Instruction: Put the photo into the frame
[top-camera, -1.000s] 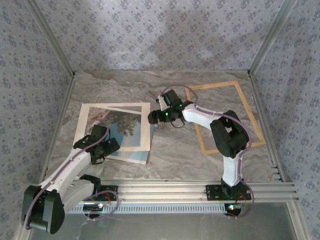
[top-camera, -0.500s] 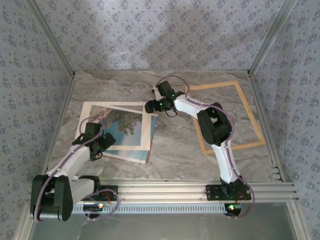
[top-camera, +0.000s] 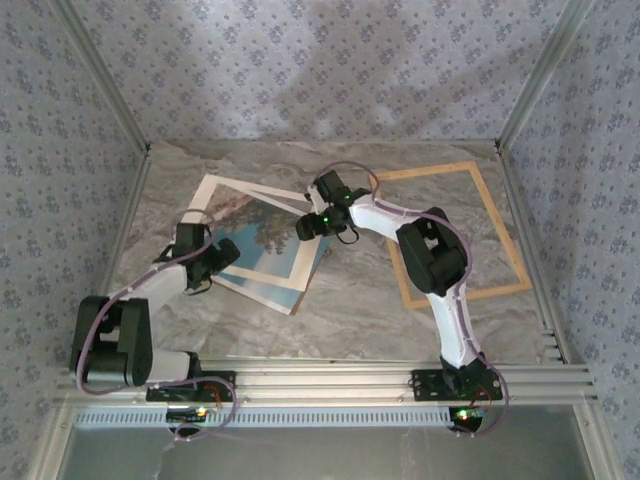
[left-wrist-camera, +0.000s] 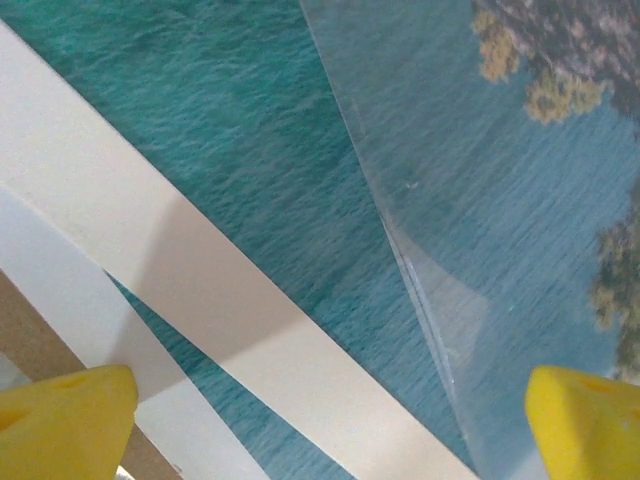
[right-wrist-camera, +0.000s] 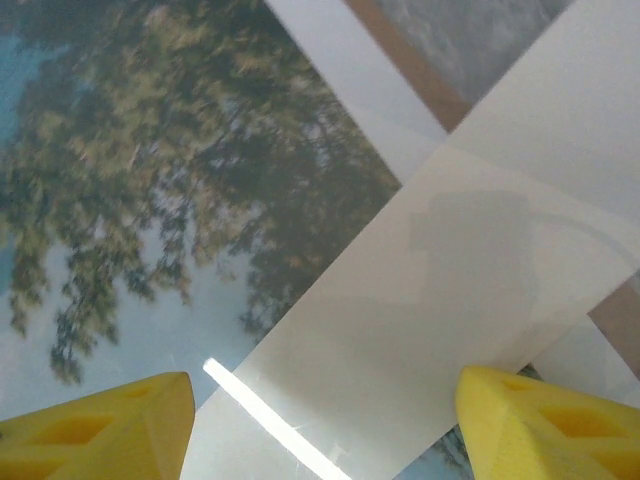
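The photo (top-camera: 258, 243), sea and trees inside a cream border, lies skewed on the left half of the marble table in a loose stack. The left wrist view shows its turquoise sea (left-wrist-camera: 230, 170) crossed by a cream border strip (left-wrist-camera: 250, 330), with a clear pane (left-wrist-camera: 520, 210) lying over the right part. My left gripper (top-camera: 214, 262) (left-wrist-camera: 325, 430) hovers open above the stack's near left part. My right gripper (top-camera: 311, 228) (right-wrist-camera: 320, 430) stands open over the stack's right edge, above trees (right-wrist-camera: 150, 150) and cream border. The frame (top-camera: 430, 169), a light wood surround, lies flat at the right, apart from both grippers.
A brown board edge (right-wrist-camera: 410, 65) and bare marble (right-wrist-camera: 470, 20) show beyond the stack's corner. Metal posts and patterned walls (top-camera: 320, 60) close in the table on three sides. Open marble (top-camera: 350, 300) lies between the stack and the frame.
The stack has turned clockwise and shifted toward the middle. My left gripper moved farther from its base along the stack's left side. My right gripper came down over the right edge, its jaws a little narrower.
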